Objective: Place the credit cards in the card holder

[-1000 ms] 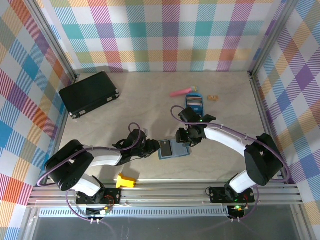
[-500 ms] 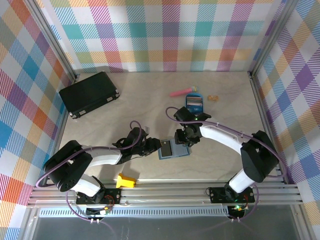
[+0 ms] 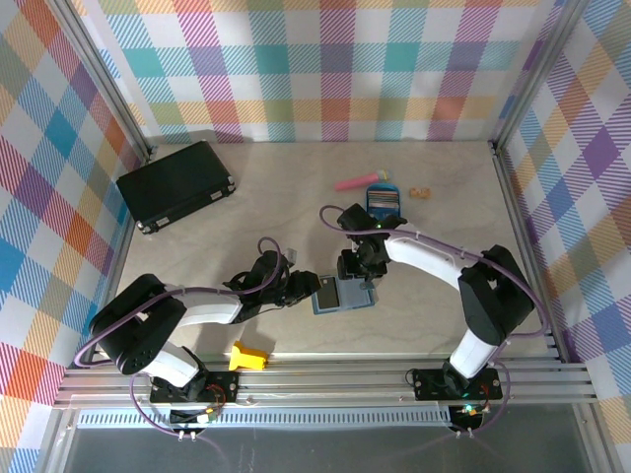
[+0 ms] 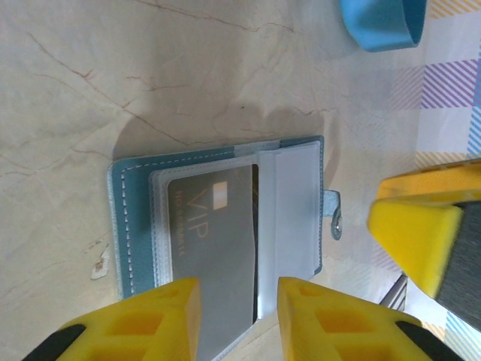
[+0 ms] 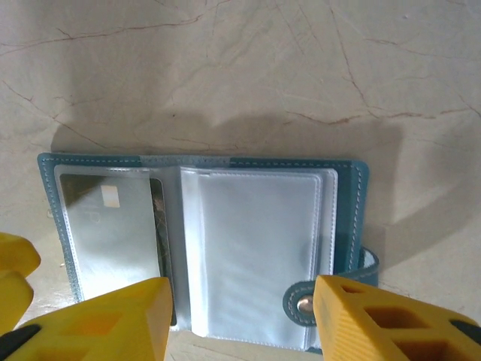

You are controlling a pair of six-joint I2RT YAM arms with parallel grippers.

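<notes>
Near the middle of the desk's (image 3: 276, 222) near edge, the card holder (image 3: 342, 294) lies opened flat with its clear sleeves facing up, which leaves the pockets reachable from above. A grey card (image 4: 210, 233) marked VIP sits inside one sleeve on the left-hand page. The left gripper (image 4: 237, 316) hovers over that page's outer edge, its fingers a little apart and pinching nothing, probably placed to keep the page down and the card seated. The right gripper (image 5: 244, 320) comes in from the far side, fingers spread wide to either side of the loose empty sleeves near the snap tab (image 5: 304, 303), likely to steady or turn a page. The other credit cards (image 3: 384, 205) seem to stand in the blue tray (image 4: 379, 30) toward the far right corner, well apart from the holder, so most of the task looks undone.
</notes>
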